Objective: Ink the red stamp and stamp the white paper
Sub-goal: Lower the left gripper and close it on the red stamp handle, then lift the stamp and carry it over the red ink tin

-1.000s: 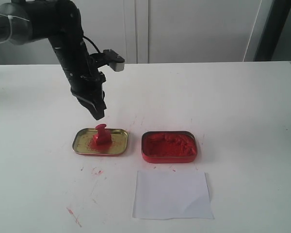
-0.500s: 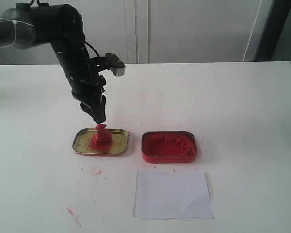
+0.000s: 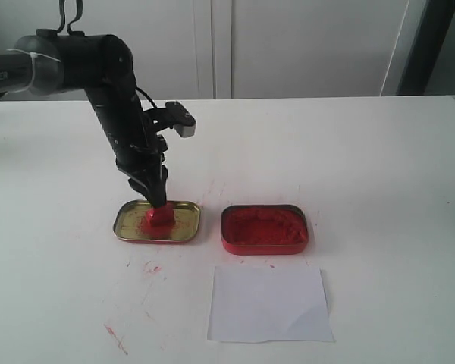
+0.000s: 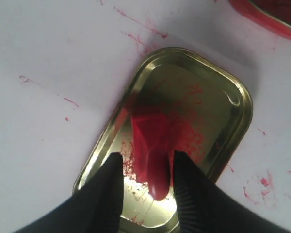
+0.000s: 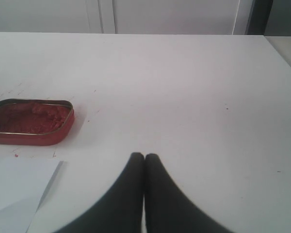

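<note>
The red stamp (image 3: pixel 158 218) stands upright in the gold tin lid (image 3: pixel 123 226), its base on a red smear. My left gripper (image 3: pixel 158 199) has come down over it from above. In the left wrist view the stamp's handle (image 4: pixel 154 160) sits between the fingers of the left gripper (image 4: pixel 148 154), which is open, with a gap showing on one side. The white paper (image 3: pixel 269 305) lies near the front edge, below the red ink tin (image 3: pixel 264 227). My right gripper (image 5: pixel 144 156) is shut on nothing and hovers over bare table, outside the exterior view.
Red ink smears (image 3: pixel 115 336) mark the table left of the paper. The right wrist view shows the ink tin (image 5: pixel 30 120) and a corner of the paper (image 5: pixel 17 187). The ink tin stands right beside the gold lid (image 4: pixel 242 104).
My left gripper has dropped from above the lid down onto the stamp, so its fingers now straddle the handle. The stamp, tins and paper stayed put.
</note>
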Controlling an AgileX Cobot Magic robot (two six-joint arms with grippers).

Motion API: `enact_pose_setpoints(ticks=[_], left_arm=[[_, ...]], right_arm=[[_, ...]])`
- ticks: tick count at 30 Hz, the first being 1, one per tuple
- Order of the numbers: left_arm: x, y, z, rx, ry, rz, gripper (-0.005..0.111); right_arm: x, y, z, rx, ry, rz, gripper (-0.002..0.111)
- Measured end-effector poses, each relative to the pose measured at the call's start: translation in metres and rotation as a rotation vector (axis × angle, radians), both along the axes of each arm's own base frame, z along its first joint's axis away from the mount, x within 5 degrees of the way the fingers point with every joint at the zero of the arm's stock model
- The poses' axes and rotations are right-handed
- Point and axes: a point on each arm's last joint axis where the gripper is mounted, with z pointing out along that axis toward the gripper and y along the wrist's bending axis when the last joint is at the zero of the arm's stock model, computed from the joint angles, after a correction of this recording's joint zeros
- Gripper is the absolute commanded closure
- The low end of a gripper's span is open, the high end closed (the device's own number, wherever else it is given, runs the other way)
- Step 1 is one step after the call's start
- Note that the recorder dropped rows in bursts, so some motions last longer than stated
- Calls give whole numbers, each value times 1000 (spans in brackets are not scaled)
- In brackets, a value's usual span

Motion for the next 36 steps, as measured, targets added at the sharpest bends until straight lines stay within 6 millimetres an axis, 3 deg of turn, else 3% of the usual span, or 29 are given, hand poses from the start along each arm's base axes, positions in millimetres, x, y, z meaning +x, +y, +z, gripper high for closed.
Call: enact_pose_setpoints(ticks=[9, 20, 22, 25, 28, 36], left_arm=[[3, -3, -26, 8, 57, 6, 67], [3, -3, -27, 10, 62, 6, 76], [3, -3, -27, 11, 64, 5, 83], [2, -3, -27, 13, 70, 4, 104], [1, -2, -28, 18, 82, 1, 107], [-4, 0, 6, -12, 23, 11, 107]], right_arm=[[0, 0, 0, 0, 0, 0, 108], [0, 0, 0, 0, 0, 0, 108], [0, 0, 0, 0, 0, 0, 108], [0, 0, 0, 0, 0, 0, 108], [0, 0, 0, 0, 0, 0, 108], [0, 0, 0, 0, 0, 0, 108]])
